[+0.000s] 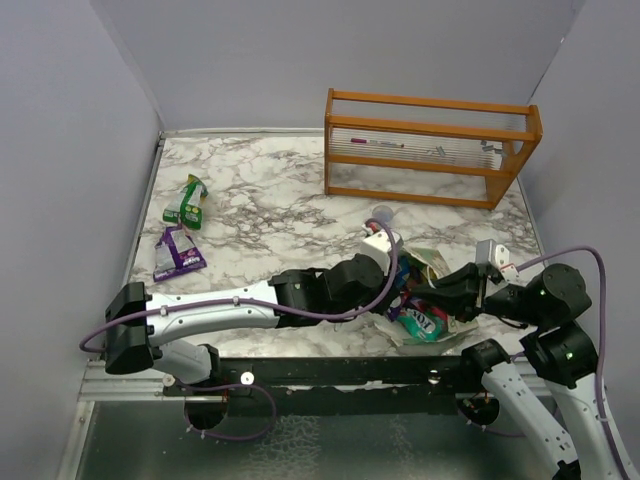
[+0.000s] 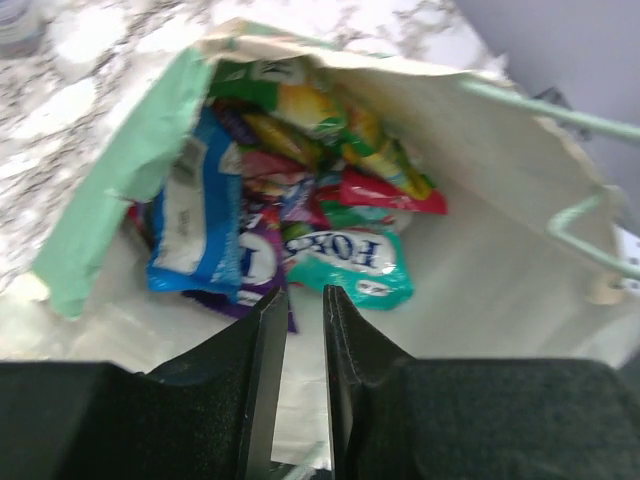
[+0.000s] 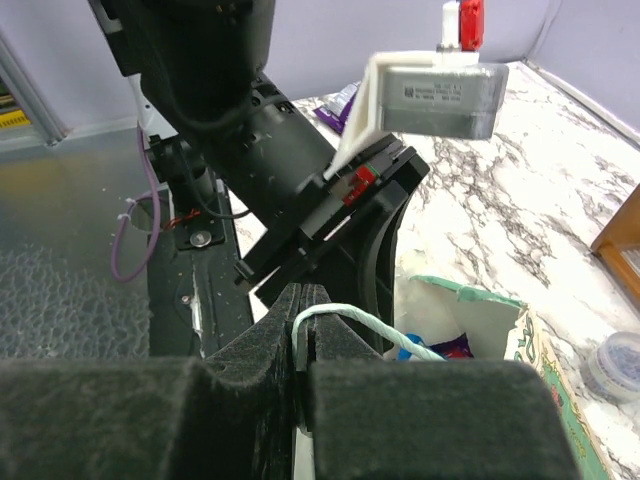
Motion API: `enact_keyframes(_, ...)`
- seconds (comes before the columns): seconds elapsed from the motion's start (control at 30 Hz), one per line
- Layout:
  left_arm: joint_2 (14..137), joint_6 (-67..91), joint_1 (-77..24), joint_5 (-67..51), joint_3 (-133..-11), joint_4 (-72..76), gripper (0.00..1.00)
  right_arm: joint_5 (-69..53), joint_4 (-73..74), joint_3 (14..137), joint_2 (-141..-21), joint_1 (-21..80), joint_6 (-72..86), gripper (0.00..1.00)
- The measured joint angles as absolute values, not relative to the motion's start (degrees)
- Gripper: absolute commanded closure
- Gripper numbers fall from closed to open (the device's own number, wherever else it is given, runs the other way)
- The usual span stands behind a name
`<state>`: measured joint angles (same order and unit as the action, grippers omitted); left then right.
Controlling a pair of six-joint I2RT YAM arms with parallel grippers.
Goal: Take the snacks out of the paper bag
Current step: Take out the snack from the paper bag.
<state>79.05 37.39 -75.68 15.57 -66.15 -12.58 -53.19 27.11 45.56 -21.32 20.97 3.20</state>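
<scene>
Two snacks out on the marble table (image 1: 260, 200), near its left edge: green packet (image 1: 187, 200) toward the far side, purple packet (image 1: 178, 252) just nearer, both flat and apart. Other snacks heaped inside paper bag (image 1: 432, 262), by the near edge right of centre, mouth open toward the left arm. Bag pale mint outside, cream inside, rim crumpled. Contents glossy and crinkled: blue packet (image 2: 200, 225) with white label, teal packet (image 2: 352, 265) with white lettering, red packet (image 2: 395, 192), yellow-green packet (image 2: 300, 100) deepest; purple edges beneath, total count not readable. Left gripper (image 2: 303, 310) in the bag mouth, jaws at a narrow gap, nothing between, tips just short of the teal packet. Right gripper (image 3: 302, 325) pinched tight on string handle (image 3: 345, 318). Bag largely covered by both arms in the top view; lettering on the packets blurred. Orange rack (image 1: 430, 150) at far right corner; clear cup (image 1: 382, 212) between rack and bag.
</scene>
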Motion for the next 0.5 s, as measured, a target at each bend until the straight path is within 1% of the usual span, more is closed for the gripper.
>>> enact_keyframes(0.13, 78.98, 37.67, -75.72, 19.25, -64.03, -13.78, 0.75, -53.15, 27.11, 45.56, -20.82, 21.04, 3.2, 0.98)
enact_keyframes(0.33, 79.75, 39.22, -75.61, 21.54, -63.33, -14.55, 0.73, -53.06, 27.09, 45.56, -20.78, 21.06, 3.2, 0.98)
enact_keyframes(0.4, 81.49, 39.55, -75.64, 22.37, -63.79, -15.31, 0.68, -53.04, 27.11, 45.56, -20.78, 21.06, 3.18, 0.98)
enact_keyframes(0.5, 83.35, 40.25, -75.77, 24.62, -63.94, -16.93, 0.57, -52.99, 27.11, 45.56, -20.75, 21.06, 3.18, 0.98)
